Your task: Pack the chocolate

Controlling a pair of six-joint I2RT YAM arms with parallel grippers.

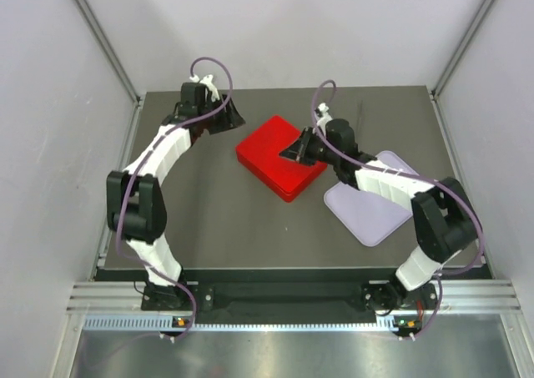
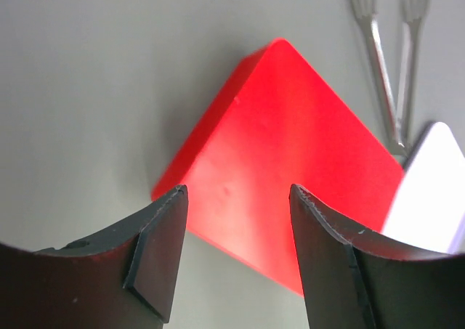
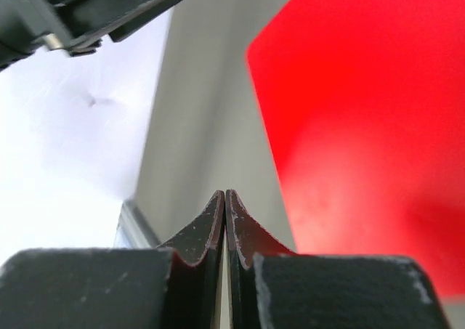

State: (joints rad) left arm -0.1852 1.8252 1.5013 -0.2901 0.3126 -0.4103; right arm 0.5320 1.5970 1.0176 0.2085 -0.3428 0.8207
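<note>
**A:** Top external view: where do the 2 arms reach?

**B:** The left gripper (image 1: pixel 236 121) hangs over the far left of the table (image 1: pixel 217 219), near the far-left side of the box (image 1: pixel 269 154). The right gripper (image 1: pixel 286 154) is above the middle of the box. It does not touch the box.

**A:** And the fingers?

**B:** The left wrist view shows the left fingers (image 2: pixel 163 249) spread wide with nothing between them, and the red box lies beyond them. The right wrist view shows the right fingers (image 3: pixel 200 234) pressed tight together, gripping nothing visible.

**A:** Where is the chocolate?

**B:** None of the 3 views shows it. The box shows only a plain red top face.

**A:** What else lies there?

**B:** A pale lilac board (image 1: pixel 375 215) lies right of the box, partly under the right arm. Metal tongs (image 2: pixel 389 75) lie beyond the box, near the board's corner.
</note>
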